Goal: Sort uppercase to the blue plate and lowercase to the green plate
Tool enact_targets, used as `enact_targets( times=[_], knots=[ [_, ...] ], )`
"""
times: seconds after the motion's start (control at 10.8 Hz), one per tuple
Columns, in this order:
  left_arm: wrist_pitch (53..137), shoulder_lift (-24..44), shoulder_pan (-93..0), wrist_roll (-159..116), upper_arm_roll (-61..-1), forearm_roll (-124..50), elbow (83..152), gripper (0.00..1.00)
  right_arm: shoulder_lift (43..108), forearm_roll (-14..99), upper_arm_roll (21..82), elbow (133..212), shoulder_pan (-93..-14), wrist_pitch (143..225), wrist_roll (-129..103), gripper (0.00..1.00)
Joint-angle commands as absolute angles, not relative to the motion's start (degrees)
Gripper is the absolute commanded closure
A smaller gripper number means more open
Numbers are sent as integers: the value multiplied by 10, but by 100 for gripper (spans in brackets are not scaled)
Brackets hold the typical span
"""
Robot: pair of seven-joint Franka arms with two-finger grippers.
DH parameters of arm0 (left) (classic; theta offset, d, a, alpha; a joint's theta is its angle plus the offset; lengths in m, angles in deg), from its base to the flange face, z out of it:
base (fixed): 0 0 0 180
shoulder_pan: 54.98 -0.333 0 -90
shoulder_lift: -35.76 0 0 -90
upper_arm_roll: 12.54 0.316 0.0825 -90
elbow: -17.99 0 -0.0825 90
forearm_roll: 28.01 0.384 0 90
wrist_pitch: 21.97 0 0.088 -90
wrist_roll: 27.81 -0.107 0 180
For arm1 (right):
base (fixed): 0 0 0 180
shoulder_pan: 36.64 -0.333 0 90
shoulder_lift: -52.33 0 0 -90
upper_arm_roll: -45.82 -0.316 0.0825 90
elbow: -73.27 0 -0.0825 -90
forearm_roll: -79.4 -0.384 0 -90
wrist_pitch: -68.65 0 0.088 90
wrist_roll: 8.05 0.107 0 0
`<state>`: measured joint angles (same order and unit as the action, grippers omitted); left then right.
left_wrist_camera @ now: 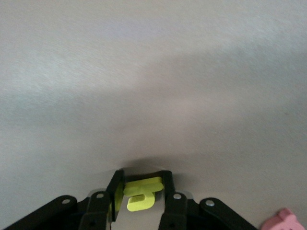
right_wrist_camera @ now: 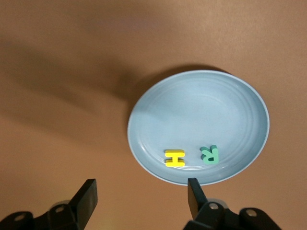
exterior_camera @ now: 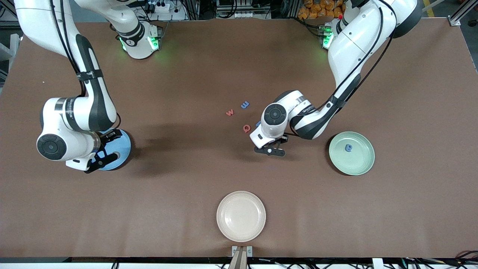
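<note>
Yellow foam, the lowercase y-like letter (left_wrist_camera: 140, 194), is pinched by the left hand (exterior_camera: 269, 150) low over the bench near the red Q (exterior_camera: 246, 128). Carriage to the green plate (exterior_camera: 364, 166) is judged next. The right hand (right_wrist_camera: 141, 196) is held spread above the blue plate (right_wrist_camera: 158, 112), where H (right_wrist_camera: 175, 158) and R (right_wrist_camera: 210, 155) lie.

From my station I saw a cream plate (exterior_camera: 241, 216) lying on the brown table (exterior_camera: 186, 194), close to the edge nearest the front camera, about midway between the two ends, with a small metal bracket (exterior_camera: 242, 251) just at that edge
</note>
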<state>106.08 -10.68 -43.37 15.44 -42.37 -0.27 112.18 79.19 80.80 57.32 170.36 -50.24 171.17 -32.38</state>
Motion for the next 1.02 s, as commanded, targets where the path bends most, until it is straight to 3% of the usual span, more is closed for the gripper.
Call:
enact_targets(
  times=[0.0,0.37,0.93],
  knots=[
    [1063,-87,-454,168,-422,11,1122,100,775,803,557,1691,-503,1688,-292,15],
    [1060,-52,-514,160,-421,15,1123,100,762,803,522,1669,-505,1670,-232,15],
    [1042,-15,-624,39,-423,13,1124,100,743,804,415,1667,-506,1659,-49,15]
  ],
)
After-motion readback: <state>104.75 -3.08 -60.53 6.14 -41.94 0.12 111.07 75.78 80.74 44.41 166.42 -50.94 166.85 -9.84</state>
